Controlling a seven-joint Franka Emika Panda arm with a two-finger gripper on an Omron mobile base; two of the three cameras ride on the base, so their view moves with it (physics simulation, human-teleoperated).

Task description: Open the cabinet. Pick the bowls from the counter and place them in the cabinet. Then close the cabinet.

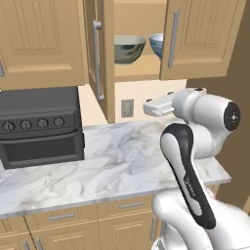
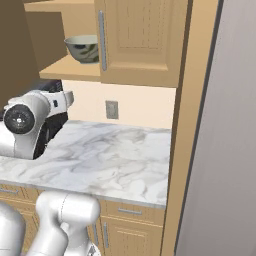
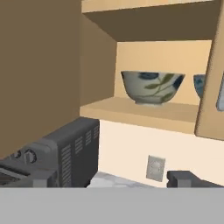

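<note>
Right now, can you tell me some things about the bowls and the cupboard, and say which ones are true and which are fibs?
1. Both bowls sit inside the cabinet. True.
2. The cabinet doors are shut. False: the left door stands open.
3. A bowl is left on the counter. False: no bowl lies on the marble.
4. The gripper holds a bowl. False: it is open and holds nothing.
5. A black oven stands on the counter, left of the cabinet. True.

**Colours in the kitchen**

The cabinet [image 1: 195, 34] is light oak with silver bar handles. One bowl [image 3: 152, 87] is cream with blue and olive-green leaf pattern; the other bowl [image 1: 157, 44] is white-blue. The counter [image 1: 107, 161] is white marble with grey veins. The oven [image 1: 39, 127], at the left of the frame, is black.
</note>
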